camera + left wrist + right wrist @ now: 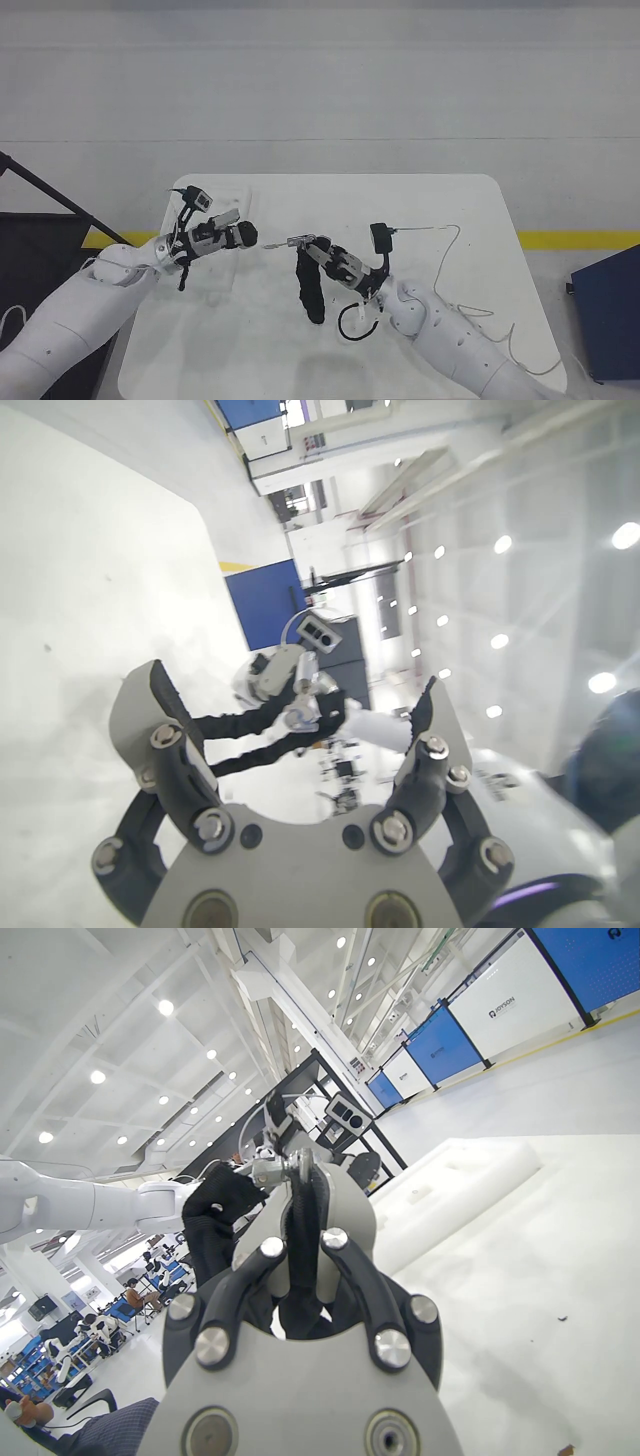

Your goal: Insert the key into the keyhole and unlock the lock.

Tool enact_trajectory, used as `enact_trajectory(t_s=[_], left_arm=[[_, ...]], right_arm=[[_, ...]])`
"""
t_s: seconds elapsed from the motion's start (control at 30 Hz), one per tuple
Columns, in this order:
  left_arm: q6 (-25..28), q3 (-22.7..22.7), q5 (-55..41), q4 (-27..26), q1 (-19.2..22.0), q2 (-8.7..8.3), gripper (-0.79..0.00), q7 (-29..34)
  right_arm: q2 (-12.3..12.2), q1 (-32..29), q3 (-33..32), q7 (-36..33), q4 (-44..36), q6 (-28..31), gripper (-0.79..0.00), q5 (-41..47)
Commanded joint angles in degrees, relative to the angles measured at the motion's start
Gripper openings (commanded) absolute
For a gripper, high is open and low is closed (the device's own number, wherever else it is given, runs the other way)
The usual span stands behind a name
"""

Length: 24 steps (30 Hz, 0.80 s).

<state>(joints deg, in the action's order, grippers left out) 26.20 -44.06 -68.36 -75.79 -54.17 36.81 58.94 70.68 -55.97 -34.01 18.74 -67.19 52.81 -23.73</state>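
Note:
My right gripper (306, 243) (300, 1167) hovers over the middle of the white table (450, 290), shut on a small silver lock (291, 242) (265, 1171) (301, 716). A black strap (310, 285) (215, 1210) hangs from the lock. The lock's silver end sticks out toward my left gripper (243, 234) (295, 674), which is a short gap away and faces it. The left gripper is open, with nothing between its fingers (167, 700). I cannot make out a separate key.
A white foam tray (215, 195) (500, 1153) with shallow pockets lies at the table's back left, behind the left gripper. A thin cable (440, 235) trails over the table's right half. The table's front edge is close below both arms.

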Motion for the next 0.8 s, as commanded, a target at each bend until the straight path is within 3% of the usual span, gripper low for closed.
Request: enact_trajectory(t_s=[0.0, 0.03, 0.13, 0.4, 0.53, 0.77], left_arm=[[-11.5, -0.7, -9.4, 0.7, -0.2, -0.13, 0.000, 6.1], [-18.3, -0.7, -11.7, 0.7, -0.3, -0.15, 0.000, 7.7], [-31.9, -0.7, -12.2, 1.3, 0.0, -0.25, 0.000, 9.0], [-58.5, 0.2, -17.4, 1.6, 1.0, 0.75, 0.000, 8.2], [-64.8, 0.3, -19.6, 1.4, 2.1, 1.67, 0.000, 6.4], [-62.7, 0.8, -14.4, 0.6, 2.3, 2.86, 0.000, 4.2]], right_arm=[[0.0, -0.5, -0.7, -0.8, -0.5, 0.0, -0.785, -0.2], [0.0, -0.7, -1.1, -1.2, -0.8, -0.1, -0.785, -0.2], [0.0, -1.3, -2.0, -2.3, -1.3, -0.2, -0.785, -0.4], [0.5, -2.2, -3.9, -4.6, -2.1, -0.3, -0.785, -0.7], [0.9, -2.4, -4.4, -5.6, -2.1, -0.4, -0.785, -0.7], [1.7, -2.7, -5.3, -6.7, -1.6, 0.2, -0.785, -0.8]])
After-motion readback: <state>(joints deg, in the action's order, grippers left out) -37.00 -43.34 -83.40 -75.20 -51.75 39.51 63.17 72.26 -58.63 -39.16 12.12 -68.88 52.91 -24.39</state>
